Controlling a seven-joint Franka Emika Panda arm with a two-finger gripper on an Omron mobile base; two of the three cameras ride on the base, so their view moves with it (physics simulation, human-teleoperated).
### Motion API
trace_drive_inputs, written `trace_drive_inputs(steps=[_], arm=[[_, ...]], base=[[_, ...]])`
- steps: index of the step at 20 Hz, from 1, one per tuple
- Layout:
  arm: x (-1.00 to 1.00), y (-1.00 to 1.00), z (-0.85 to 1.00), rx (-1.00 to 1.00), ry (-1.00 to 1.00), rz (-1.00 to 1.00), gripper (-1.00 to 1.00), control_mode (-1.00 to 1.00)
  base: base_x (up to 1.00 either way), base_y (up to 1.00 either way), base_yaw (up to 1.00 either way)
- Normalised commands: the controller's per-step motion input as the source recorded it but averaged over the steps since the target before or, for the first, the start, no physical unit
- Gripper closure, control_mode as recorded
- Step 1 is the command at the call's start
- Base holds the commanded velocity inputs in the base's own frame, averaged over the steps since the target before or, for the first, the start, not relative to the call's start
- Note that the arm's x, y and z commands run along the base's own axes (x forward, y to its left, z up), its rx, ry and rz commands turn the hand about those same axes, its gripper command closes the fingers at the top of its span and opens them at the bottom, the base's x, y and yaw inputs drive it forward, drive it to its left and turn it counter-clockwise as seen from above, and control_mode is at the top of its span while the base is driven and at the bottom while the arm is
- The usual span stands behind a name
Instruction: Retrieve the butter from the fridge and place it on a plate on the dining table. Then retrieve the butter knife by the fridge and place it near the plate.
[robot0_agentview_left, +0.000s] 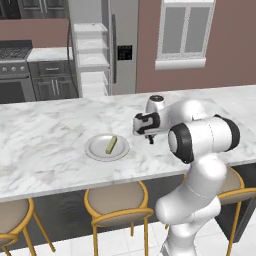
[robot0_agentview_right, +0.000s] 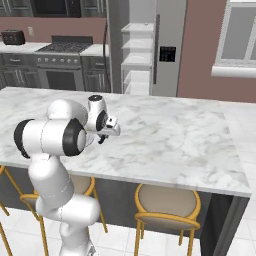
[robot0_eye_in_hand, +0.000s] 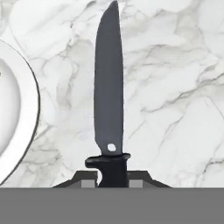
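Pinching the butter knife (robot0_eye_in_hand: 108, 87) by its handle, the pincer (robot0_eye_in_hand: 112, 180) hangs over the marble bench (robot0_agentview_left: 45, 135), blade pointing away from the fingers. Just beside the blade lies the rim of the plate (robot0_agentview_left: 95, 150), and the butter (robot0_agentview_left: 111, 145) rests on that plate. Behind the bench, the fridge (robot0_agentview_left: 122, 30) stands open.

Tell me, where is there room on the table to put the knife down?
Bare marble lies right of the plate, below the tool holding the butter knife. More lies between the plate and the dining table's far edge. The plate is taken by the butter.
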Motion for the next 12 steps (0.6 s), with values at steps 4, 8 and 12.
trace_drive_inputs(steps=[4,8,12], arm=[[0.00,0.11,-0.54,0.00,0.00,0.00,1.00,-1.00],[0.00,0.04,-0.45,0.00,0.00,0.00,1.00,-1.00],[0.07,0.00,-0.45,0.00,0.02,0.00,1.00,-1.00]], base=[[0.00,0.00,0.00],[0.00,0.00,0.00],[0.00,0.00,0.00]])
